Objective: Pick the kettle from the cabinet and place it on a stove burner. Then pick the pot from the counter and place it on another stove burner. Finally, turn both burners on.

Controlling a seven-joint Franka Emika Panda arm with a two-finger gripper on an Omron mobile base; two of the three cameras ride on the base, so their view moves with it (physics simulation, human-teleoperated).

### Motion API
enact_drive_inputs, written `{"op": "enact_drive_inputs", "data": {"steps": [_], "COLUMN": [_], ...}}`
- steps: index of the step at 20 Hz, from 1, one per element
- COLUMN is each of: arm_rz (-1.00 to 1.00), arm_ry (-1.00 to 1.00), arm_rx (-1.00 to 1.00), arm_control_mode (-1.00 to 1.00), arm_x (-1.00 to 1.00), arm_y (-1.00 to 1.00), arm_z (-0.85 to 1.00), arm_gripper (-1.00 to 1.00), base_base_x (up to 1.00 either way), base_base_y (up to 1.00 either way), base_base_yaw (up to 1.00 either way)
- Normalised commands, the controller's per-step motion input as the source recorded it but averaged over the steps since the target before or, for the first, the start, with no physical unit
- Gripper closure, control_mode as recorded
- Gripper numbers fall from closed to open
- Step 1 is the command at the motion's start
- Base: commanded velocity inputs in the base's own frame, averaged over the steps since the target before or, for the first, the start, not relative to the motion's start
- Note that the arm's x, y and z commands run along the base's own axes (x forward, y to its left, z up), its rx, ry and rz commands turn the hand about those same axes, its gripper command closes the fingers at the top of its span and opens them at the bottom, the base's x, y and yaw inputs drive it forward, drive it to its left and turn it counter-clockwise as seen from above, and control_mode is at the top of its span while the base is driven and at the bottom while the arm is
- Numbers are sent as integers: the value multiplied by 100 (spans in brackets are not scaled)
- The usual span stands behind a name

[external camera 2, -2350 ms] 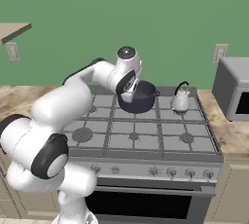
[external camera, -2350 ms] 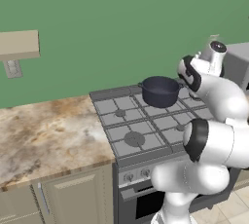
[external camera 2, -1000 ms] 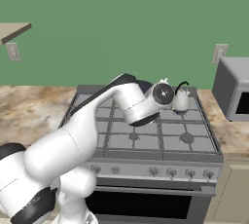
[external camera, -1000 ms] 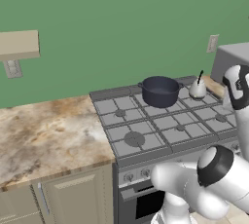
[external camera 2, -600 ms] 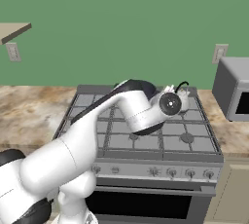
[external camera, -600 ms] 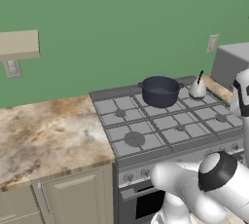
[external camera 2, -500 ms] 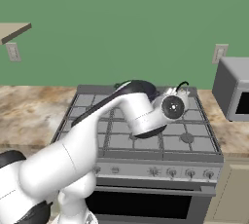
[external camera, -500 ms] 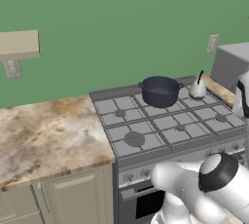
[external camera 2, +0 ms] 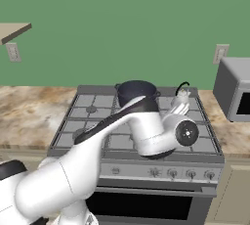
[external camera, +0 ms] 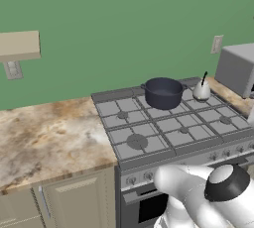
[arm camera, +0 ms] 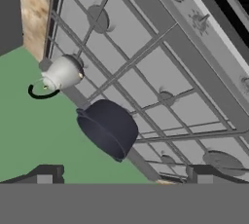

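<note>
Now your fingers [arm camera: 121,174] stand wide apart, empty; ahead sit pot [arm camera: 108,126] and kettle [arm camera: 63,72]; knobs [arm camera: 200,22] look small, stiff; pinch squarely.

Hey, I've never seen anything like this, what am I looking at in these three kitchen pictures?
It is a computer-drawn kitchen with a white robot arm. Two pictures come from cameras riding behind the arm, one on its left and one on its right. The third comes from a camera on its hand, looking down at a tilt. On the grey stove stand a dark pot and, beside it, a small white kettle, both at the back. A stone counter lies alongside. The gripper has open jaws, holding nothing.
</note>
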Motion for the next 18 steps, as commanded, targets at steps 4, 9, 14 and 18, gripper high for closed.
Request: {"op": "enact_drive_inputs", "data": {"steps": [4, 9, 14, 18], "arm_rz": [-5, -2, 0, 0], "arm_ry": [-3, 0, 4, 0], "arm_rx": [10, 8, 1, 5], "arm_control_mode": [-100, -100, -100, -100], "arm_x": [-24, -16, -9, -11], "arm_y": [-1, 0, 0, 0], "arm_z": [-22, -22, -19, -25], "arm_gripper": [-100, -100, -100, -100], "base_base_x": [0, 0, 0, 0], "base_base_y": [0, 0, 0, 0], "base_base_yaw": [0, 0, 0, 0]}}
